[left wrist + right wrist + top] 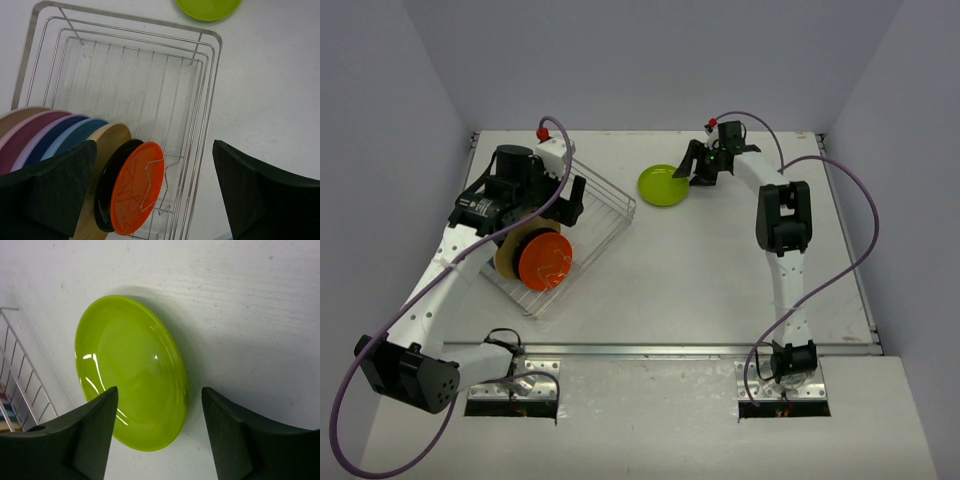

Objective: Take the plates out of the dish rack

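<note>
Right gripper point(159, 401): you're hovering it wide open, holding nothing, above lime green plate point(130, 370) lying flat on table point(720, 280) near dish rack point(150, 85). Left gripper point(154, 150) gaping empty over rack, lining up orange plate point(137, 192) since it's standing frontmost.

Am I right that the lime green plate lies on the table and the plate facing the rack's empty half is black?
Only the colour is wrong: the left wrist view shows the orange plate there, the black plate behind it.

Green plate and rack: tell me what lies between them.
Nothing: only a narrow strip of bare table separates the green plate from the rack, seen in the top view.
</note>
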Robot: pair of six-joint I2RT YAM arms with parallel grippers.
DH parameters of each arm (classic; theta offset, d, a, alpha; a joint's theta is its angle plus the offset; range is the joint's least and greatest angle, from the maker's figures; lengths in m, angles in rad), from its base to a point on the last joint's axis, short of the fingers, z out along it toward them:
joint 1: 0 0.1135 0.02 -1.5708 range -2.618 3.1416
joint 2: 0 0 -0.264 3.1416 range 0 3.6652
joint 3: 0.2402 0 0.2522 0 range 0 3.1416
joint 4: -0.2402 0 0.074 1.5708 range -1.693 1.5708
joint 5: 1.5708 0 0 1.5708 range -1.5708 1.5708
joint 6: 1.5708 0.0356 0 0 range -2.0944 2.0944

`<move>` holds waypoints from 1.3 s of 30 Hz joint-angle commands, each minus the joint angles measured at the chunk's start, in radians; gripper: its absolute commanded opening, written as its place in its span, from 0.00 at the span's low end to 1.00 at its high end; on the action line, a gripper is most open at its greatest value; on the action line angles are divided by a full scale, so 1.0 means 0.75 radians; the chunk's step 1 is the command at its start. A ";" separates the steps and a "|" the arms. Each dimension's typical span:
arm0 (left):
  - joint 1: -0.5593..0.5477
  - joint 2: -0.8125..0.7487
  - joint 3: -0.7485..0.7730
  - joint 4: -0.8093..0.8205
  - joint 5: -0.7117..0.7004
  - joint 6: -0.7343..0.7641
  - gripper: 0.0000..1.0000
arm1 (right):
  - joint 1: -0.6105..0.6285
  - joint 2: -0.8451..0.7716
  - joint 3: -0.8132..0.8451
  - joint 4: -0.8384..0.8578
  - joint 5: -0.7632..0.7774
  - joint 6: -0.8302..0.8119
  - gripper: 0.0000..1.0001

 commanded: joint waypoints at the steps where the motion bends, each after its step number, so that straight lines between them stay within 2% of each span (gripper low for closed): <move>1: 0.012 -0.035 0.002 0.015 -0.010 0.024 0.98 | -0.001 -0.102 0.005 -0.003 0.107 -0.045 0.73; 3: 0.012 -0.032 0.017 -0.027 -0.004 0.047 0.93 | -0.002 -0.165 -0.008 -0.021 0.115 -0.061 0.78; 6: 0.012 -0.011 0.028 -0.100 -0.007 0.077 0.75 | -0.002 -0.285 -0.022 -0.058 0.129 -0.100 0.83; 7: 0.012 -0.009 0.023 -0.126 -0.005 0.090 0.72 | -0.002 -0.336 -0.029 -0.079 0.132 -0.123 0.84; 8: 0.014 -0.007 0.017 -0.143 0.002 0.102 0.64 | -0.002 -0.374 -0.036 -0.097 0.136 -0.143 0.84; 10: 0.016 0.002 0.001 -0.177 -0.001 0.122 0.54 | 0.000 -0.478 -0.083 -0.134 0.144 -0.202 0.90; 11: 0.018 0.013 -0.007 -0.199 -0.005 0.134 0.50 | 0.000 -0.535 -0.114 -0.151 0.154 -0.235 0.98; 16: 0.034 0.041 -0.064 -0.234 -0.103 0.151 0.41 | 0.000 -0.799 -0.275 -0.251 0.179 -0.390 0.99; 21: 0.073 0.081 -0.102 -0.220 -0.220 0.147 0.35 | 0.004 -1.074 -0.584 -0.194 0.175 -0.459 0.99; 27: 0.128 0.123 -0.139 -0.197 -0.239 0.174 0.33 | 0.006 -1.242 -0.809 -0.165 0.156 -0.477 0.99; 39: 0.152 0.172 -0.223 -0.135 -0.179 0.188 0.30 | 0.007 -1.279 -0.864 -0.185 0.070 -0.431 0.99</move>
